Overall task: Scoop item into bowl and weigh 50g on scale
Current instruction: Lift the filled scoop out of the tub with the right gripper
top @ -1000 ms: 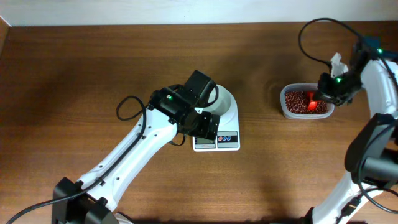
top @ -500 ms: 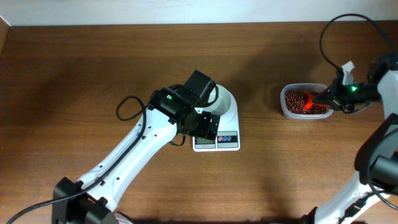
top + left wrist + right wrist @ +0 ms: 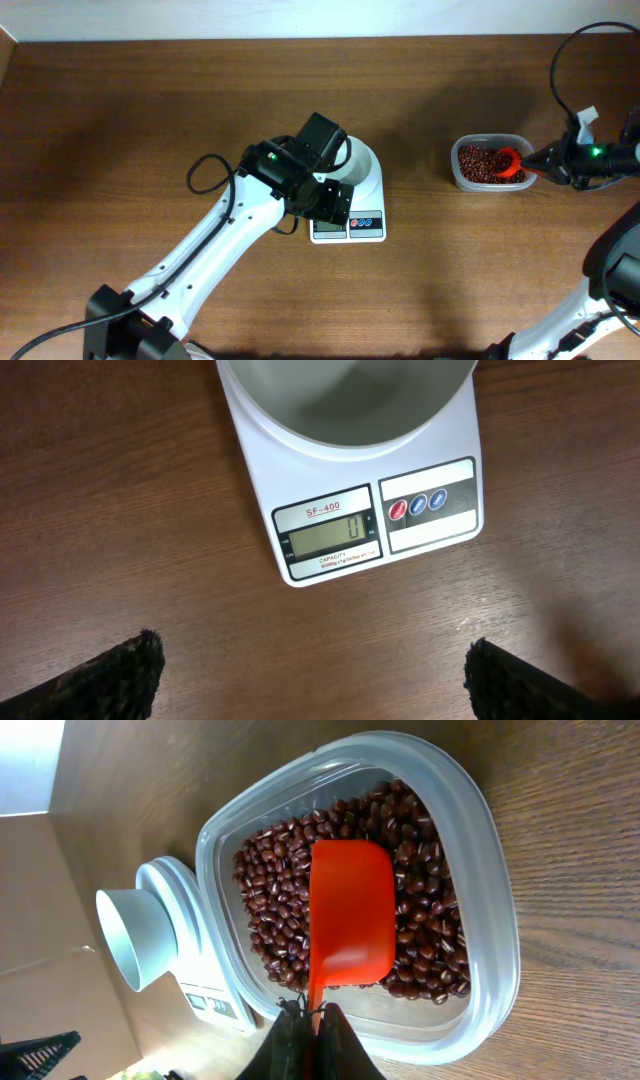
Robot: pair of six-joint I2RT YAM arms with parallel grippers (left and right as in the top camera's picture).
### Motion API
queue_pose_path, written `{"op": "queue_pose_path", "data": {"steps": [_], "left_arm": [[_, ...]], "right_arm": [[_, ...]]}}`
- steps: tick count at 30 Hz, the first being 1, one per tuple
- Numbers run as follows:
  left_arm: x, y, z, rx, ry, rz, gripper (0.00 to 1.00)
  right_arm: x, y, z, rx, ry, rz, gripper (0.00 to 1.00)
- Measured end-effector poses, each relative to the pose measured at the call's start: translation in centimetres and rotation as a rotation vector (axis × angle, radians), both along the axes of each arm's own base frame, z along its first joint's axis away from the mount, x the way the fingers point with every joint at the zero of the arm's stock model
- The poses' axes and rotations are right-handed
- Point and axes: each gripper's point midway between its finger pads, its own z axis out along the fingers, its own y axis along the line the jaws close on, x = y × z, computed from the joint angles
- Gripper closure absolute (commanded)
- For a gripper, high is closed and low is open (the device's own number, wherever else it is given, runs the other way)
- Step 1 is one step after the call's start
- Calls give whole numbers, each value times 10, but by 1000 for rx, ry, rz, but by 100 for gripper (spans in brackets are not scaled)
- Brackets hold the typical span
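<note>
The item, small reddish-brown beans, fills a clear plastic tub at the right. A red scoop lies over the beans near the tub's right side, and no beans show on its smooth face. My right gripper is shut on the scoop's handle. The white bowl stands empty on the scale, whose display reads 0. My left gripper hangs open above the table just in front of the scale.
The left arm slants from the bottom left to the scale. Black cables loop above the right arm near the back right corner. A pale wall edge runs along the back of the wooden table.
My right gripper has drawn back to the right with the scoop, from the middle of the tub to its right edge. The left arm has not moved.
</note>
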Motion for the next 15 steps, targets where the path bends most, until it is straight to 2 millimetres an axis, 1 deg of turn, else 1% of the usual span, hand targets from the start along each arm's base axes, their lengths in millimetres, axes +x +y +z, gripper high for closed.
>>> {"op": "queue_pose_path", "data": {"steps": [2, 4, 6, 8, 9, 10, 12, 13, 15], "left_arm": [[0, 0, 0, 0, 0, 0, 1], [0, 0, 0, 0, 0, 0, 1], [0, 0, 0, 0, 0, 0, 1], [0, 0, 0, 0, 0, 0, 1], [0, 0, 0, 0, 0, 0, 1], [0, 0, 0, 0, 0, 0, 1], [0, 0, 0, 2, -2, 1, 1], [0, 1, 0, 3, -2, 1, 1], [1, 1, 0, 5, -3, 2, 1]], "right_arm": [[0, 0, 0, -4, 1, 2, 93], [-3, -4, -9, -76, 31, 23, 93], [2, -1, -14, -123, 37, 46, 94], [3, 9, -20, -184, 71, 83, 94], [5, 17, -22, -218, 87, 111, 94], [8, 31, -24, -248, 99, 148, 96], [11, 51, -26, -275, 108, 196, 96], [12, 57, -26, -278, 112, 203, 96], [13, 56, -23, -242, 102, 184, 96]]}}
